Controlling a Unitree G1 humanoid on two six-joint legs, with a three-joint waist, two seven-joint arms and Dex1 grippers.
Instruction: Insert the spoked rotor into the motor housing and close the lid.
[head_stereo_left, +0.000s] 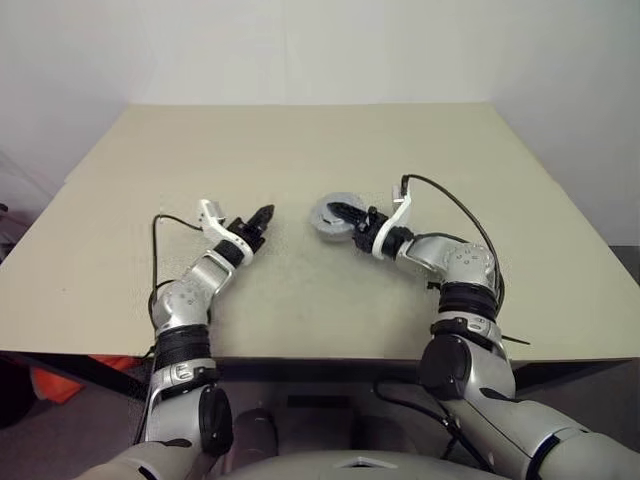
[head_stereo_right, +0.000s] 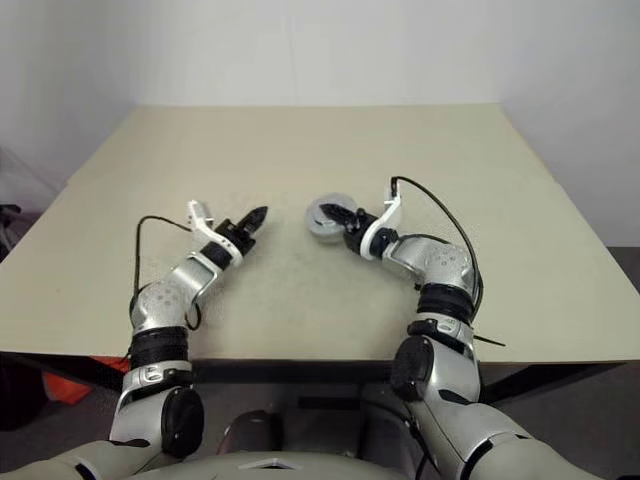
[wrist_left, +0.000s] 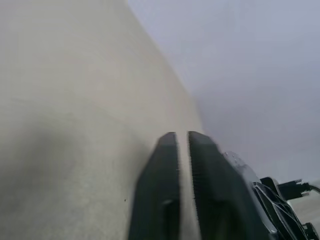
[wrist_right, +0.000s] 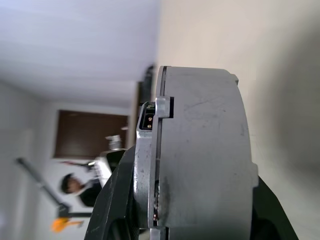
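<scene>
My right gripper (head_stereo_left: 347, 212) clamped on the lidded housing (head_stereo_left: 331, 215), mid-table (head_stereo_left: 300, 140), left gripper (head_stereo_left: 262, 216) nearly closed, empty, apart.

The table (head_stereo_left: 300, 150) is a plain pale beige, unpatterned. Both grippers, left (head_stereo_left: 262, 217) and right (head_stereo_left: 345, 212), have black fingers on silver-grey arms with white brackets. The motor housing (wrist_right: 200, 150) with its lid on is dull silver-grey, lightly scuffed, with a dark seam line
</scene>
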